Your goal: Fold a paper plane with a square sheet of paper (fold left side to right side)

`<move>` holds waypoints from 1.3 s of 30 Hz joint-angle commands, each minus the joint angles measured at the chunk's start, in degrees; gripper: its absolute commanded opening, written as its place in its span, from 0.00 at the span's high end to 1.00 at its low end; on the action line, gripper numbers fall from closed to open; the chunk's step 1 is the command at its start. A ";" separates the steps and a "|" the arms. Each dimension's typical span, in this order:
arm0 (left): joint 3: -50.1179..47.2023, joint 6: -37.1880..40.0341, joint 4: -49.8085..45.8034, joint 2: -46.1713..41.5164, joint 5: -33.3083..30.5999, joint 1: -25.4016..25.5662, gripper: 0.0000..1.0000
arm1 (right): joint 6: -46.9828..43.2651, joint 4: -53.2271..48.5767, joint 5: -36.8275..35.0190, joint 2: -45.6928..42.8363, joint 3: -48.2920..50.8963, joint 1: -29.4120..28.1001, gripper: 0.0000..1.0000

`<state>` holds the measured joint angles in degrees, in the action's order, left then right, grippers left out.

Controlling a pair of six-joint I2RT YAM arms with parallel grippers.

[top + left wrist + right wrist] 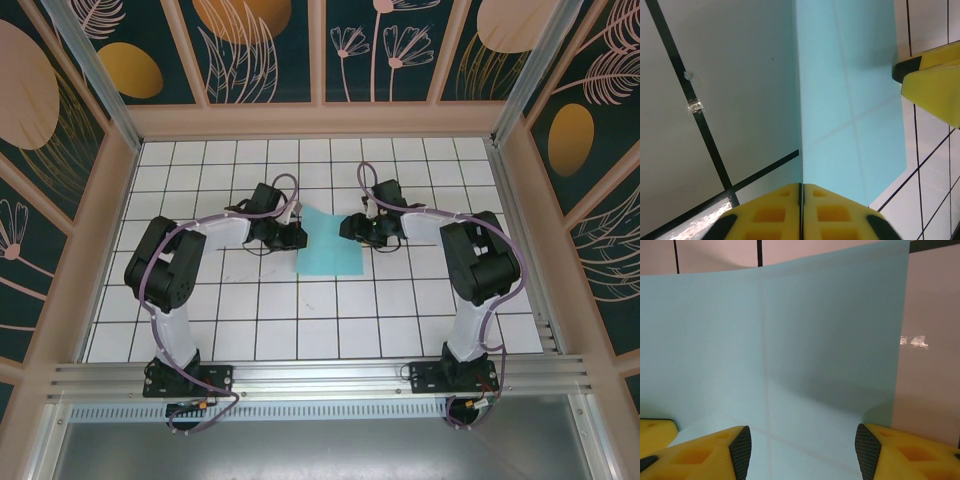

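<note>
left gripper (801, 192) clenched on square sheet of paper (850, 100) edge (bases cropped), right gripper (802, 440) released

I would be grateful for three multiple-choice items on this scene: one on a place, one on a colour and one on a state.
1. Where on the table is the square sheet of paper?
A. between the left pincer and the right pincer
B. beside the left arm's base
C. against the far wall

2. What colour is the sheet?
A. white
B. light turquoise
C. orange

3. How does the right pincer stand?
A. shut tight
B. shut on a pen
C. open, fingers apart

Answers:
1 A: the top view shows the sheet mid-table with a pincer at either side.
2 B: it is pale blue-green in every view.
3 C: the right wrist view shows its two fingers well apart, with the sheet beyond them.
</note>
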<state>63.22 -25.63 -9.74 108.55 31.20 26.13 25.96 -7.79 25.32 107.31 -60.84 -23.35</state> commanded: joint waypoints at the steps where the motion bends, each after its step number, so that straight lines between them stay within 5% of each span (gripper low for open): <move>1: 1.20 0.34 -1.02 0.15 2.09 -0.12 0.79 | -0.32 -3.63 -1.33 1.84 -0.47 -0.55 0.39; 12: -0.80 -6.40 8.93 -4.53 11.45 -0.03 0.43 | -0.80 -3.89 -1.50 2.21 -0.42 -0.51 0.39; 23: 0.23 -9.78 14.33 -0.80 13.62 2.81 0.39 | -0.10 -2.21 0.21 1.63 -0.01 -0.42 0.39; 39: 3.40 -10.71 15.19 3.85 12.95 5.16 0.39 | 5.05 9.94 11.98 -7.20 5.54 6.53 0.38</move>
<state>65.21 -35.70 3.97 111.28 43.29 31.14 29.34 -1.98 33.34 104.09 -56.53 -17.76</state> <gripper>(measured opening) 0.613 0.623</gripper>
